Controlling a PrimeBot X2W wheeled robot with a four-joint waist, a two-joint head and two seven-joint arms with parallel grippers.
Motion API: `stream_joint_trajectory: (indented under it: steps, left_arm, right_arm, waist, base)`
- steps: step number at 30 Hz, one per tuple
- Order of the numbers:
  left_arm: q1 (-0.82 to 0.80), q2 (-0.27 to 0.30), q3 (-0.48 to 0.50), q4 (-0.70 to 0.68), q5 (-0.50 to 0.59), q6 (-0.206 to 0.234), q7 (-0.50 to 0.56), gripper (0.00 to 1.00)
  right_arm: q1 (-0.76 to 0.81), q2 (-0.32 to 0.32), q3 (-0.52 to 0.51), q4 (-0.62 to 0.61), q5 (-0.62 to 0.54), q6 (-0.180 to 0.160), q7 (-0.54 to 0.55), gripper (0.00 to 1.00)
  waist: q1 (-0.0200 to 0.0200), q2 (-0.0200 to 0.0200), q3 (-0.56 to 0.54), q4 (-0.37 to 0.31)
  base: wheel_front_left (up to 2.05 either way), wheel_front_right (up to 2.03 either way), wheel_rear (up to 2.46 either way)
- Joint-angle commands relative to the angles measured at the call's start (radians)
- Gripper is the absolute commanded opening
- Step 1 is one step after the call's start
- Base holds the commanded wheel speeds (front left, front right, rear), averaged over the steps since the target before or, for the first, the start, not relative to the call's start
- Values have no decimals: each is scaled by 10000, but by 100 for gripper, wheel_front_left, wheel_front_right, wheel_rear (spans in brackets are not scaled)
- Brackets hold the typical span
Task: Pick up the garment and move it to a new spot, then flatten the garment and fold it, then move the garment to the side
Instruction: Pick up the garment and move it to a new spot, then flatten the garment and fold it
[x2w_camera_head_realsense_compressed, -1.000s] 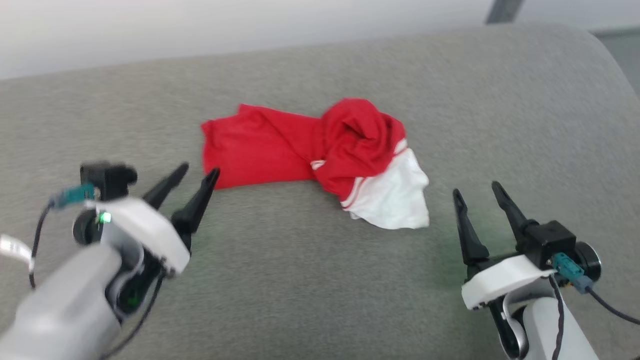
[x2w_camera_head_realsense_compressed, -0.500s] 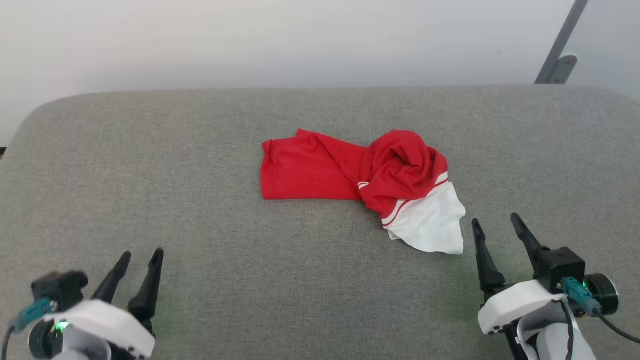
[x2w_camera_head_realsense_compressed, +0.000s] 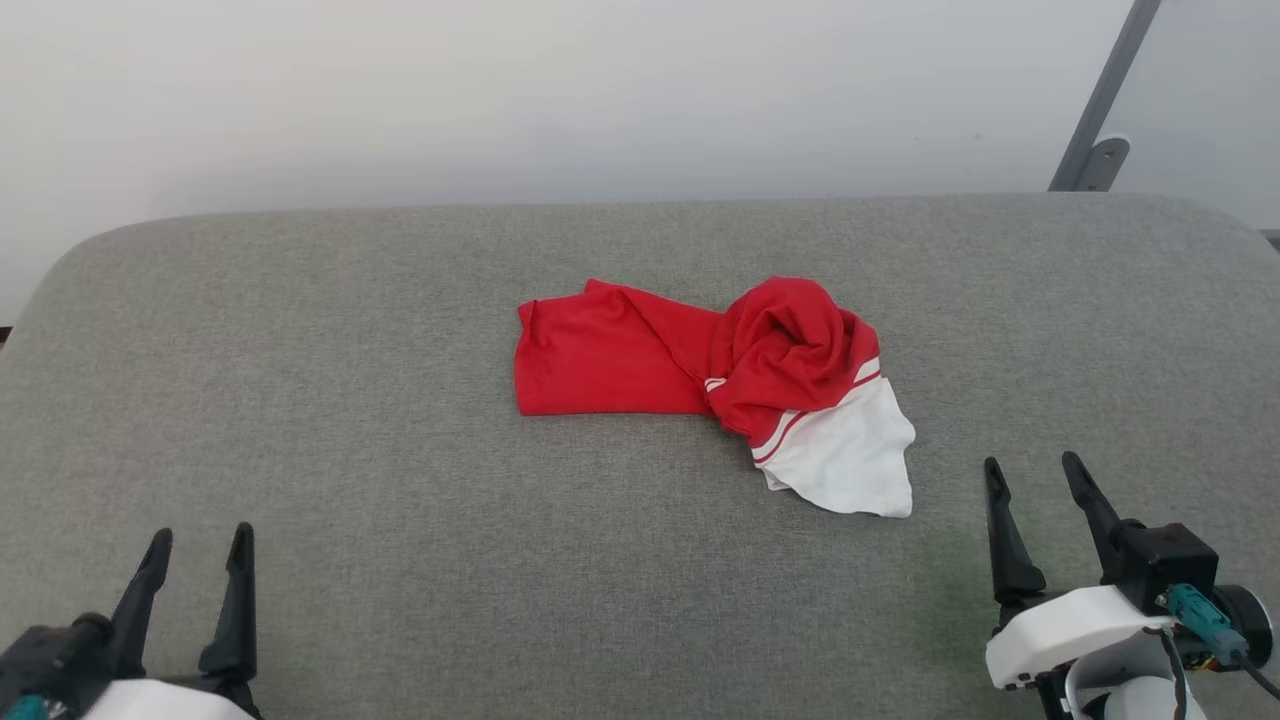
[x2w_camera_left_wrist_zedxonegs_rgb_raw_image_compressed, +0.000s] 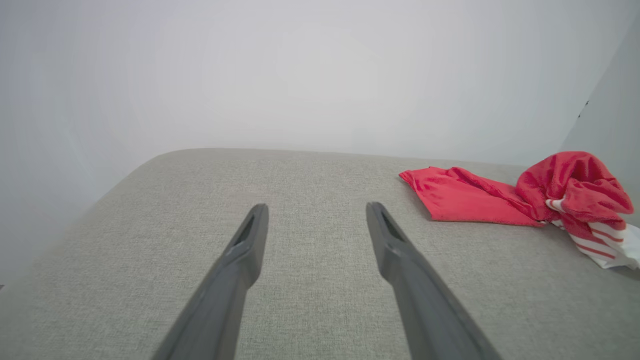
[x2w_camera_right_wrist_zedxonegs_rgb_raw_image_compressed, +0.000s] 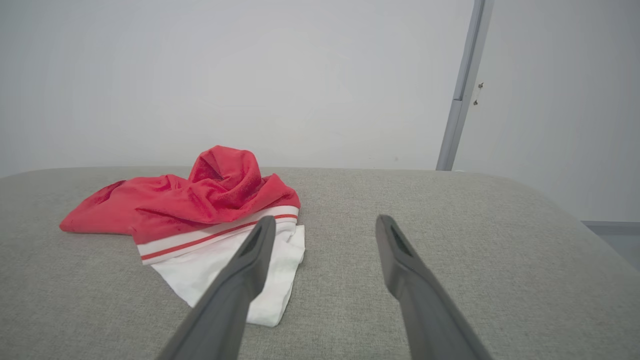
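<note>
The garment (x2w_camera_head_realsense_compressed: 690, 370), a red T-shirt with a white sleeve, lies crumpled in a heap at the middle of the grey cushioned surface (x2w_camera_head_realsense_compressed: 400, 480). Its flat red part points left and the white sleeve hangs toward the front right. At the lower left my left gripper (x2w_camera_head_realsense_compressed: 200, 545) stands open and empty, far from the cloth. My right gripper (x2w_camera_head_realsense_compressed: 1035, 472) is open and empty at the lower right, a short way right of the white sleeve. The left wrist view has the garment (x2w_camera_left_wrist_zedxonegs_rgb_raw_image_compressed: 520, 200) at its right edge. In the right wrist view the garment (x2w_camera_right_wrist_zedxonegs_rgb_raw_image_compressed: 200, 210) lies left of my fingers.
A pale wall (x2w_camera_head_realsense_compressed: 600, 90) rises behind the rounded far edge of the surface. A grey metal post (x2w_camera_head_realsense_compressed: 1100, 110) stands at the back right. Bare grey fabric stretches on all sides of the heap.
The head camera has tilted and turned, so the whole picture shifted. My left gripper has drawn back from the garment's left edge to the lower left corner. The garment lies as before.
</note>
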Motion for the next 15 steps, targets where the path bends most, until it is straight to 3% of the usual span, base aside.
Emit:
stream_joint_trajectory:
  steps: [1,6,15]
  left_arm:
    - [211,-134,142,-142,196,22,-51,100]
    - [563,-371,292,-412,911,22,-51,100]
    - [675,-703,435,-475,1105,22,-51,100]
  right_arm:
    - [56,-5,19,-54,60,-7,-22,100]
    - [83,-4,38,-105,161,-7,-22,100]
    - [-41,-4,107,12,128,-7,-22,100]
  waist:
    - [0,0,-1,-21]
    - [0,0,4,-61]
    - [0,0,57,-55]
  base:
    - [0,0,0]
    - [0,0,0]
    - [0,0,0]
